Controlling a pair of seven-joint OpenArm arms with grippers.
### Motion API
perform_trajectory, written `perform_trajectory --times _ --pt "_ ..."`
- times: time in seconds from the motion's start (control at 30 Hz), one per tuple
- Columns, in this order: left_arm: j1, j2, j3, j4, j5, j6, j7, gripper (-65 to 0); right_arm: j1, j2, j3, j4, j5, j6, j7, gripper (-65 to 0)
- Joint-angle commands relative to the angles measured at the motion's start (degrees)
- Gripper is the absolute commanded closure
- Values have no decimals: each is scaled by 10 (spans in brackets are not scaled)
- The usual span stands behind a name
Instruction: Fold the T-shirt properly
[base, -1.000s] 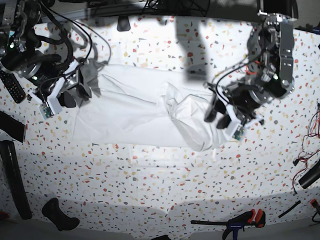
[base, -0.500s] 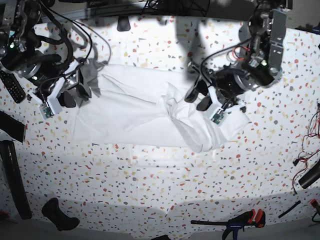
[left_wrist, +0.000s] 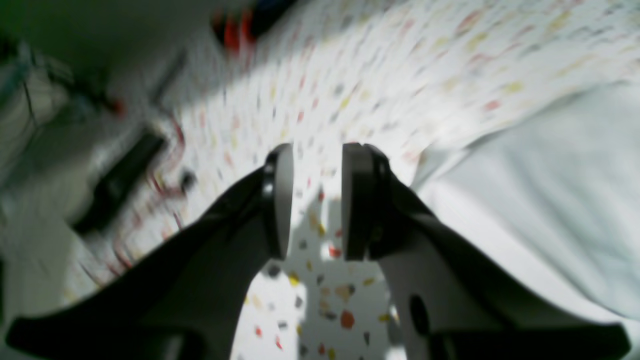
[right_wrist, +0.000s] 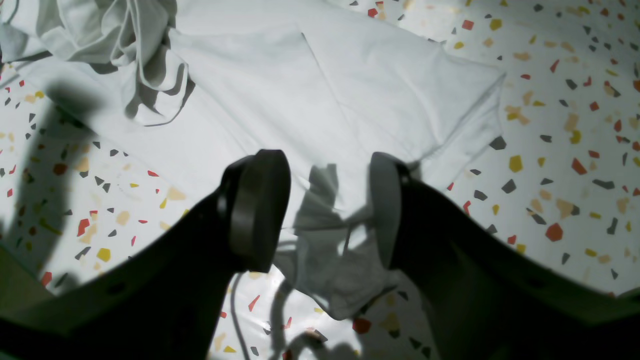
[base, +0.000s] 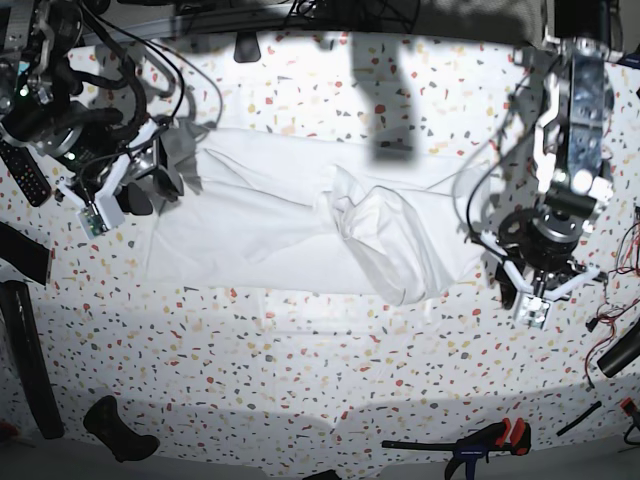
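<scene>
Two end effectors, both spread apart: left end effector (left_wrist: 316, 200) over bare surface (base: 330, 350); right end effector (right_wrist: 327, 205) straddling bunched T-shirt (base: 290, 225) corner.

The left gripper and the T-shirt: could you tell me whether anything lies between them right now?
Nothing visible does. The left gripper hangs open over bare tabletop, and the T-shirt edge lies just beside it with only speckled surface between.
</scene>
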Motion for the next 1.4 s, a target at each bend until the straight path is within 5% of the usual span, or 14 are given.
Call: perform_trajectory --times 0.0,0.17,0.57,0.7,0.87,1.37 --pt "-17 -5 -1 -16 -3 20 -14 -154 5 8 4 10 7 5 15 -295" --pt "-27 -5 -1 -80 -65 27 -29 -154 5 8 4 10 7 5 15 -295" --pt "-29 4 1 -75 -98 -12 -69 -154 5 8 4 10 7 5 15 -295" --pt "-23 20 4 -75 -100 -42 -53 -154 5 8 4 10 7 5 15 -295" --pt "5 51 4 -76 -122 -136 -83 -154 5 8 4 10 7 5 15 -295" --pt "35 73 4 -76 -160 -167 -104 -154 5 8 4 10 7 5 15 -295"
